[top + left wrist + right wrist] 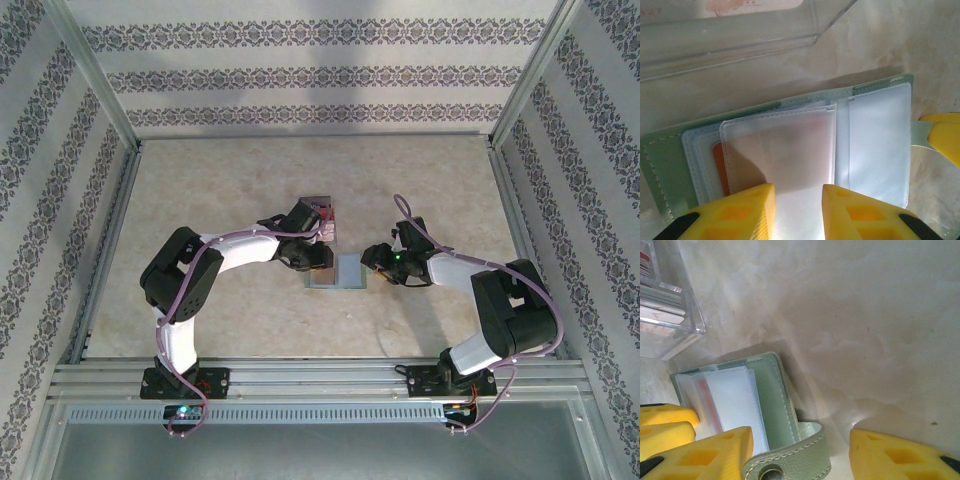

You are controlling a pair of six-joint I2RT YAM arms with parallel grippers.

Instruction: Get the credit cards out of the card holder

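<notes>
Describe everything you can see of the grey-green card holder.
The flat grey-green stitched leather-look card holder lies open on the beige table, near a clear plastic box. Frosted clear sleeves fan up from its inside, and an orange-red card edge shows in one. A strap with a snap sticks out at one side. The left gripper sits over the sleeves' edge, jaws parted. The right gripper straddles the strap.

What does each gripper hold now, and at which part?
Left gripper sits at one edge of a clear sleeve of the card holder; whether it grips cannot be told. Right gripper is open and holds nothing.
</notes>
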